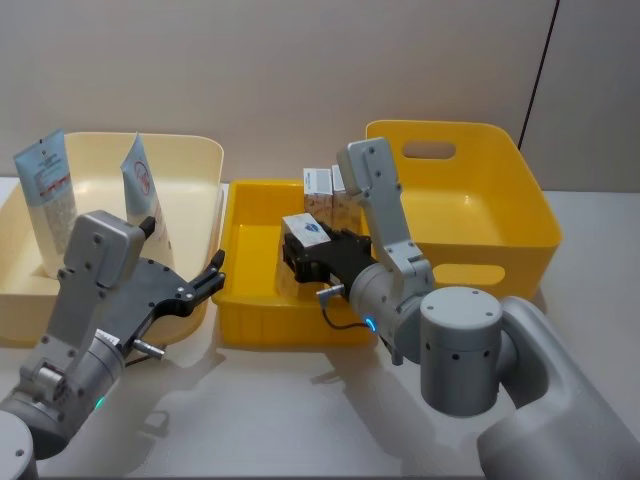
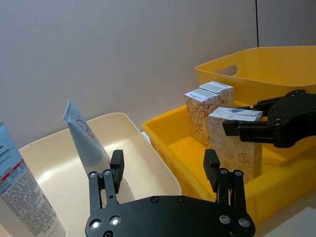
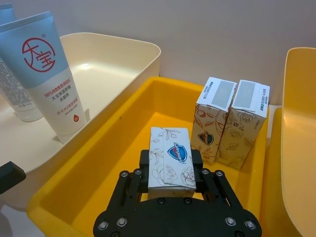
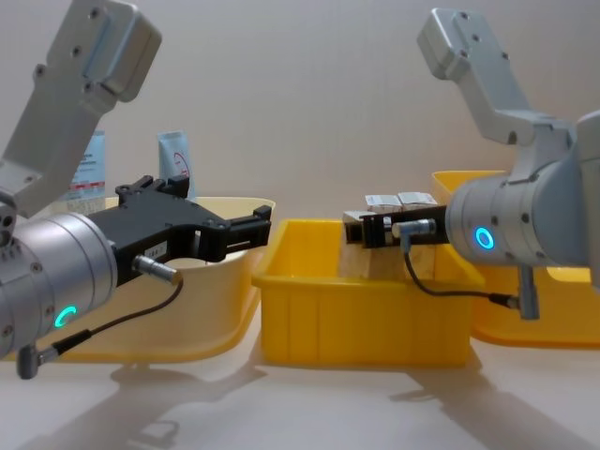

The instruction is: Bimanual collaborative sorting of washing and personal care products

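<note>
Sorting looks partly done. Two tubes (image 1: 45, 190) stand in the cream bin (image 1: 190, 145), and two boxes (image 1: 322, 182) stand in the small yellow bin (image 1: 280, 325). Right jaws pinch a third box (image 3: 170, 154) inside that bin. Left jaws hang spread wide beside the cream bin, holding nothing.

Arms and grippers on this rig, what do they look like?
Both arms: silver-grey rounded joints, boxy links, a cyan ring light each. Left gripper and right gripper: black flat bodies with visible screws, two parallel fingers, thin black cable looping at each wrist.
</note>
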Robot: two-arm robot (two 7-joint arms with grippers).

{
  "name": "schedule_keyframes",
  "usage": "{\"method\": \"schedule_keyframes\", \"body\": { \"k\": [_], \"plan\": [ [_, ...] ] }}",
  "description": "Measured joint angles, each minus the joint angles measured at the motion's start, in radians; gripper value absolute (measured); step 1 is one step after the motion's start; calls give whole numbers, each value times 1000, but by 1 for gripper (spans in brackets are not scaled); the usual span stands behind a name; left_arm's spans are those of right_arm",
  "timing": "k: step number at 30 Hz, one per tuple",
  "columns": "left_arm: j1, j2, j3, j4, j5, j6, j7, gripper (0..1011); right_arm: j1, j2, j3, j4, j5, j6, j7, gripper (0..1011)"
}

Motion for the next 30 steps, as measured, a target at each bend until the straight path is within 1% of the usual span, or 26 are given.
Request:
{"method": "schedule_keyframes", "body": {
  "k": [1, 5, 16, 30],
  "plan": [
    [0, 0, 0, 0, 0, 0, 0, 1003, 0, 0, 0, 0, 0, 0, 0, 454],
    [0, 0, 0, 0, 0, 0, 0, 1003, 0, -1, 0, 1, 0, 0, 0, 435],
    [0, 0, 0, 0, 0, 0, 0, 1003, 2, 1, 0, -5, -6, -11, 2, 435],
    [0, 0, 0, 0, 0, 0, 0, 1003, 26, 13, 2, -59, -27, -83, 31, 435]
  ]
}}
